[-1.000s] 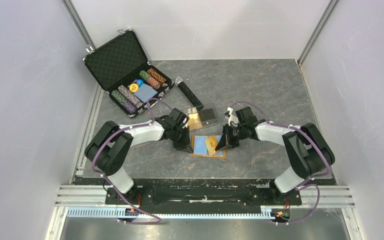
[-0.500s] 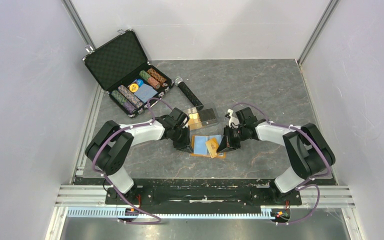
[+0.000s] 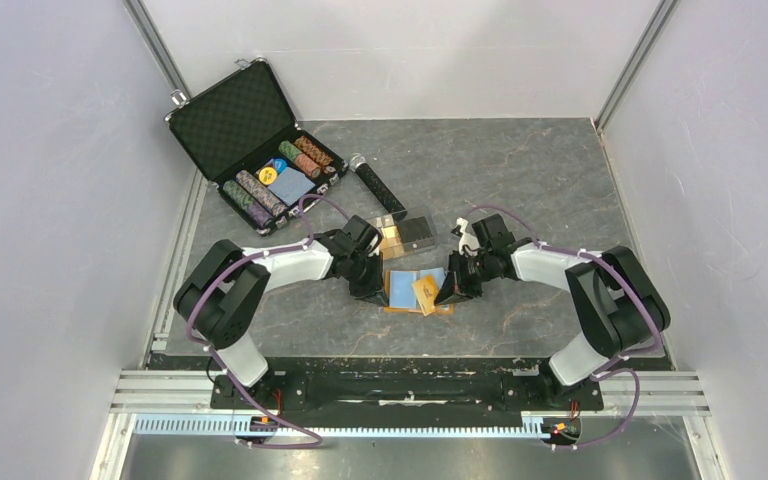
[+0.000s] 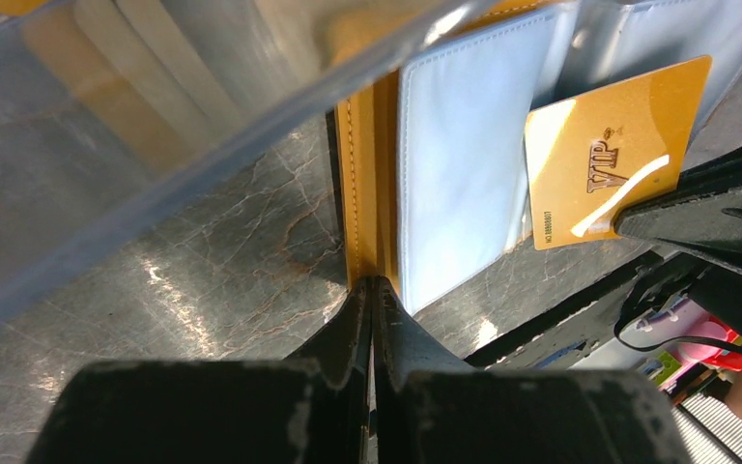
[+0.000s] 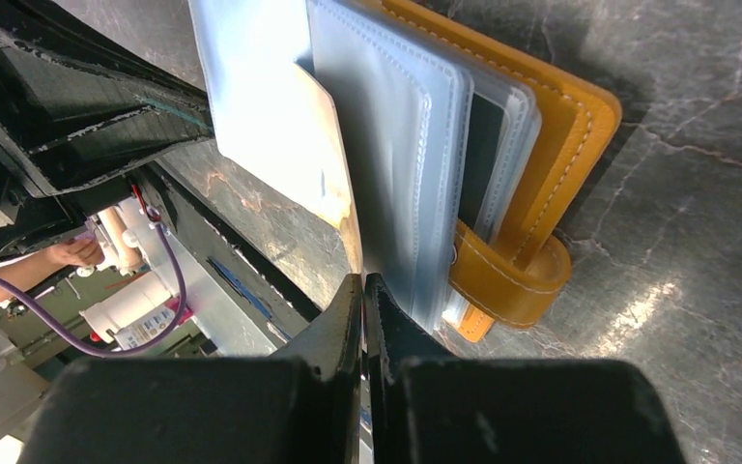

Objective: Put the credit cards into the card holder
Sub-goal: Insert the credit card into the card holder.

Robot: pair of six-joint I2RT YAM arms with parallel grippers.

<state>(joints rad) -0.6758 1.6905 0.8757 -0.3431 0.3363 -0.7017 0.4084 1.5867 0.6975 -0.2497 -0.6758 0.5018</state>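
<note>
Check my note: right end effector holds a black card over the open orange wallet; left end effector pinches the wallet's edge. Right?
One error: the card in the right end effector is gold, marked VIP, not black; the left wrist view shows it. The left end effector does pinch the edge of the open orange wallet.

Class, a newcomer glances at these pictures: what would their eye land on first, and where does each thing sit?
The open orange card holder, blue-lined, lies mid-table between both arms, with the left gripper closed on its edge. Over it the right gripper pinches a gold card marked VIP. At the far left an open black case shows rows of chips.
</note>
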